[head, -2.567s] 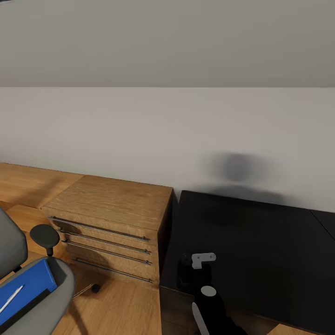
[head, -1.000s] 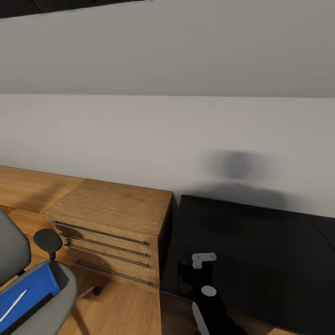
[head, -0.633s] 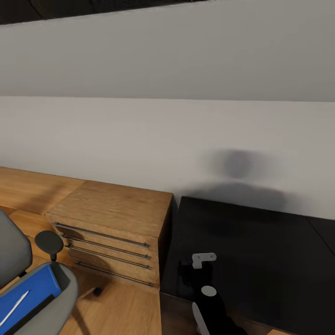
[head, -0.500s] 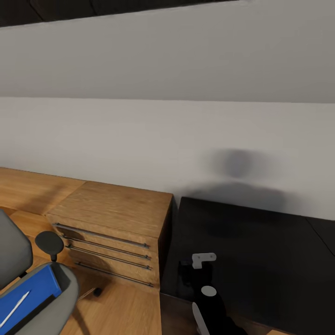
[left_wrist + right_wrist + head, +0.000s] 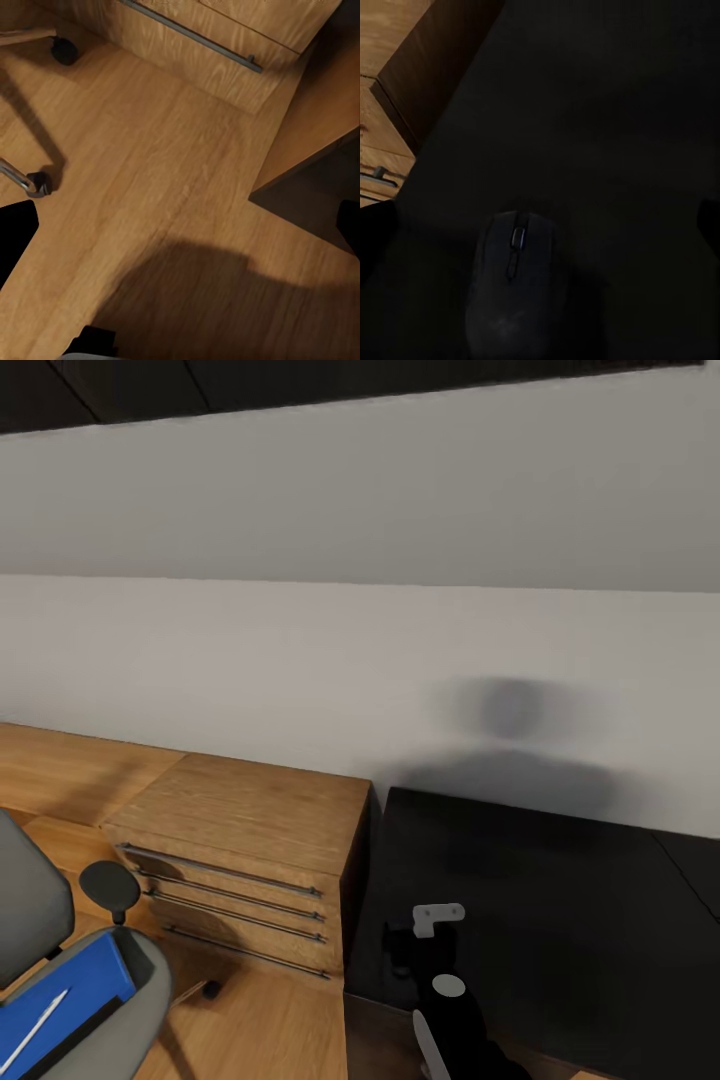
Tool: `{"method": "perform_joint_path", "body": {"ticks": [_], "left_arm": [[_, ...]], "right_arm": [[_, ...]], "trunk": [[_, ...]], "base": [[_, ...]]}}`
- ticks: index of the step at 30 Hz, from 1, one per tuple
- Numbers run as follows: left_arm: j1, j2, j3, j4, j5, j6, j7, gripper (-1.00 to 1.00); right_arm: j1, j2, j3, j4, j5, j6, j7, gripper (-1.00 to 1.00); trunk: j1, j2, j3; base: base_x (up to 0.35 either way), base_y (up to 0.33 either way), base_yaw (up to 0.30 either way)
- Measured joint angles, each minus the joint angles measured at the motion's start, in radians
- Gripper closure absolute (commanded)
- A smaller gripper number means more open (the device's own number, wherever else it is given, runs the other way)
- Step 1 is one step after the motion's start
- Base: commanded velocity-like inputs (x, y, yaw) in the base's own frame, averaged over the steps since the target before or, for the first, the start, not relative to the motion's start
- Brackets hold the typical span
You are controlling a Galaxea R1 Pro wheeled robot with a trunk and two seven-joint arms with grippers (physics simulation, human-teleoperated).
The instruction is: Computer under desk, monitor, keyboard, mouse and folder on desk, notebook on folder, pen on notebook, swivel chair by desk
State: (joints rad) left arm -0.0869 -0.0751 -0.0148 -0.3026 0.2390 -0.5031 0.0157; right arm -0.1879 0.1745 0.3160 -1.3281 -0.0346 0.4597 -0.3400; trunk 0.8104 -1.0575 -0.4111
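Far left: grey padded swivel chair with black armrests (image 5: 25, 920), standing on the light wood floor (image 5: 260, 1020), near the desk but not pulled up beside it. On its seat, a flat bright blue folder (image 5: 70, 990), with a thin white pen (image 5: 35, 1015) lying on top. Not on the desk yet, so a job left to do, and likely the chair job too.

Next along: low oak chest of drawers with long metal handles (image 5: 240, 840), standing just off the left end of the desk. Sits between chair and desk, so probably in the way; safer to lift the folder over it or go round.

Down by the floor: left gripper (image 5: 180, 232), fingers (image 5: 15, 240) spread wide with nothing between them, pointing at the boards near a black chair wheel (image 5: 64, 49).

Then the long shiny black desk (image 5: 560, 920), set against the grey-white wall (image 5: 300, 660). Black and white robot arm (image 5: 445, 1000) reaching over its near left corner. Right gripper (image 5: 540, 225) above the desktop, spread wide too, holding nothing. Just under it, a small dark oval mouse (image 5: 514, 292), lying flat on the desk. Looks done, though no telling whether beside a keyboard. Further right, more black desktop, and a soft round shadow (image 5: 510, 710) on the wall behind.
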Motion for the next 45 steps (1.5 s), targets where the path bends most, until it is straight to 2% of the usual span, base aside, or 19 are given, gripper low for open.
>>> {"method": "perform_joint_path", "body": {"ticks": [18, 32, 45], "left_arm": [[0.000, 0.001, 0.000, 0.000, 0.001, 0.000, 0.000, -1.00], [0.000, 0.003, 0.000, 0.000, 0.000, -0.001, -0.001, -1.00], [0.000, 0.019, 0.000, 0.002, 0.001, -0.002, -0.004, -1.00]], "right_arm": [[0.000, 0.000, 0.004, -0.001, 0.000, 0.000, -0.004, -1.00], [0.000, 0.000, 0.007, -0.001, -0.001, 0.000, -0.004, -1.00], [0.000, 0.000, 0.007, -0.001, -0.001, 0.000, -0.004, -1.00]], "trunk": [[-0.069, 0.126, 0.057], [-0.069, 0.126, 0.068], [-0.069, 0.126, 0.081]], "base": [[0.000, 0.000, -0.002], [0.000, 0.000, -0.156], [-0.008, 0.000, -0.229]]}}
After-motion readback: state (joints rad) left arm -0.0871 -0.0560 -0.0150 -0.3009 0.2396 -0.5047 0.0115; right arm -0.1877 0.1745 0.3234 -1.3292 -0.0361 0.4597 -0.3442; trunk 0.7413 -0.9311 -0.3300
